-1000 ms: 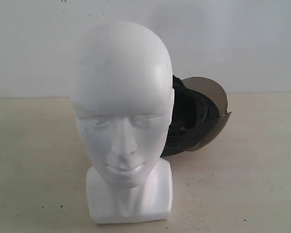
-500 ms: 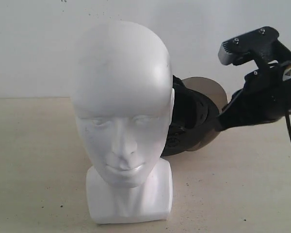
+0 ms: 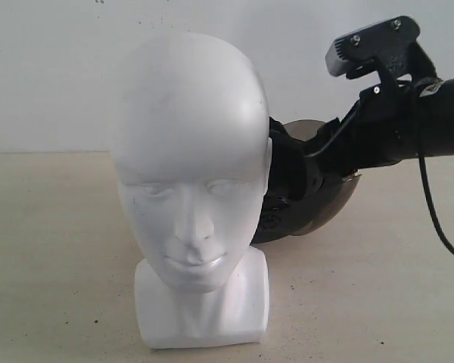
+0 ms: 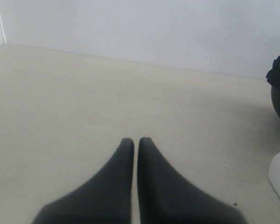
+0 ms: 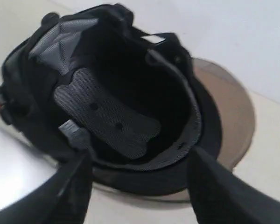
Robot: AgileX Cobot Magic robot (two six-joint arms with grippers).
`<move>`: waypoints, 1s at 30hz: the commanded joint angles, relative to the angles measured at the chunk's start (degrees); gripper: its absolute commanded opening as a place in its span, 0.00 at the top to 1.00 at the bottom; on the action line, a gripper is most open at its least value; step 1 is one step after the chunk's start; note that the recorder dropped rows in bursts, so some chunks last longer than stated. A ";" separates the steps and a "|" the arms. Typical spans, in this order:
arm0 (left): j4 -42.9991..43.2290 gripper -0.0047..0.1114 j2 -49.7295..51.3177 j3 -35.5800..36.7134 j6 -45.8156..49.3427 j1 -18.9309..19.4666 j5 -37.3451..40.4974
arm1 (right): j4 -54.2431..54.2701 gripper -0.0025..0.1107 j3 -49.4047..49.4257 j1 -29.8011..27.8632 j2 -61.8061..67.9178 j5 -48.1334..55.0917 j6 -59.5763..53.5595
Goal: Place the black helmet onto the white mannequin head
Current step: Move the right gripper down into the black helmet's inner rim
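You've everything left: the black helmet [image 3: 291,204] lies at the white mannequin head's [image 3: 189,151] two o'clock (unlifted), your right gripper [image 5: 140,154] gaping over it, gripping nothing.

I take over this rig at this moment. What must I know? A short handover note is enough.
Left gripper: shut, holds nothing, over the beige table.
Right gripper: open, spread at the near rim of the matte black open-face helmet; no grip yet.
Helmet: lies on the table behind the glossy white plastic mannequin head, padded inside towards the right arm, smoky visor attached.
Head: upright, bare.
Done: right gripper is at the helmet.
Left: close on the rim, lift, turn it over, lower it onto the head.
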 commanded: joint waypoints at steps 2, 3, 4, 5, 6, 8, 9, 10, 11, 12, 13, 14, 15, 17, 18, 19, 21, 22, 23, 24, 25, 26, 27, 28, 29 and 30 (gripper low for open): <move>0.00 0.92 -0.20 0.22 -0.29 0.16 -0.02 | 32.88 0.55 -0.26 -2.50 1.41 12.23 -36.04; 0.00 0.92 -0.20 0.22 -0.29 0.16 -0.02 | 34.88 0.53 -0.26 -2.79 1.53 12.23 -38.26; 0.00 0.92 -0.20 0.22 -0.29 0.16 -0.02 | 35.04 0.50 -0.26 -2.93 1.53 12.13 -39.19; 0.00 0.92 -0.20 0.22 -0.29 0.16 -0.02 | 34.84 0.47 -0.26 -2.93 1.53 11.97 -39.66; 0.00 0.92 -0.20 0.22 -0.29 0.16 -0.02 | 34.10 0.45 -0.26 -2.93 1.65 11.84 -39.63; 0.00 0.92 -0.20 0.22 -0.29 0.16 -0.02 | 33.44 0.44 -0.26 -2.65 2.16 11.34 -39.97; 0.00 0.92 -0.20 0.22 -0.29 0.16 -0.02 | 33.27 0.44 -0.26 -2.31 2.23 10.07 -40.21; 0.00 0.92 -0.20 0.22 -0.29 0.16 -0.02 | 33.29 0.44 -0.26 -2.31 2.23 9.52 -40.10; 0.00 0.92 -0.20 0.22 -0.29 0.16 -0.02 | 33.29 0.44 -0.26 -2.31 2.23 8.43 -40.10; 0.00 0.92 -0.20 0.22 -0.29 0.16 -0.02 | 33.29 0.44 -0.26 -2.31 2.23 7.42 -39.95; 0.00 0.92 -0.20 0.22 -0.29 0.16 -0.02 | 32.91 0.44 -0.26 -2.31 2.23 6.58 -40.09; 0.00 0.92 -0.20 0.22 -0.29 0.16 -0.02 | 32.29 0.44 -0.26 -2.31 2.23 5.54 -40.09; 0.00 0.92 -0.20 0.22 -0.29 0.16 -0.02 | 32.19 0.44 -0.26 -2.31 2.23 4.92 -40.09; 0.00 0.92 -0.20 0.22 -0.29 0.16 -0.02 | 30.92 0.44 -0.26 -2.31 2.66 4.80 -40.09; 0.00 0.92 -0.20 0.22 -0.29 0.16 -0.02 | 30.13 0.44 -0.26 -2.31 3.06 4.67 -40.09; 0.00 0.92 -0.20 0.22 -0.29 0.16 -0.02 | 29.79 0.44 -0.26 -2.43 3.88 4.67 -40.09; 0.00 0.92 -0.20 0.22 -0.29 0.16 -0.02 | 29.97 0.44 -0.26 -2.43 5.74 4.90 -40.09; 0.00 0.92 -0.20 0.22 -0.29 0.16 -0.02 | 29.93 0.44 -0.37 -2.43 6.75 5.59 -40.36; 0.00 0.92 -0.20 0.22 -0.29 0.16 -0.02 | 30.02 0.44 -0.49 -2.43 7.44 6.20 -41.57; 0.00 0.92 -0.20 0.22 -0.29 0.16 -0.02 | 30.02 0.44 -0.76 -2.43 7.72 6.47 -42.49; 0.00 0.92 -0.20 0.22 -0.29 0.16 -0.02 | 30.02 0.44 -1.06 -2.43 8.08 6.69 -42.49; 0.00 0.92 -0.20 0.22 -0.29 0.16 -0.02 | 30.16 0.44 -1.78 -2.43 8.29 7.78 -42.49; 0.00 0.92 -0.20 0.22 -0.29 0.16 -0.02 | 30.16 0.44 -2.31 -2.91 8.55 9.02 -42.49; 0.00 0.92 -0.20 0.22 -0.29 0.16 -0.02 | 30.16 0.44 -3.13 -3.57 9.01 11.02 -42.49; 0.00 0.92 -0.20 0.22 -0.29 0.16 -0.02 | 30.16 0.44 -3.87 -4.21 9.73 12.55 -42.49; 0.00 0.92 -0.20 0.22 -0.29 0.16 -0.02 | 30.02 0.44 -4.49 -4.63 10.30 13.61 -42.92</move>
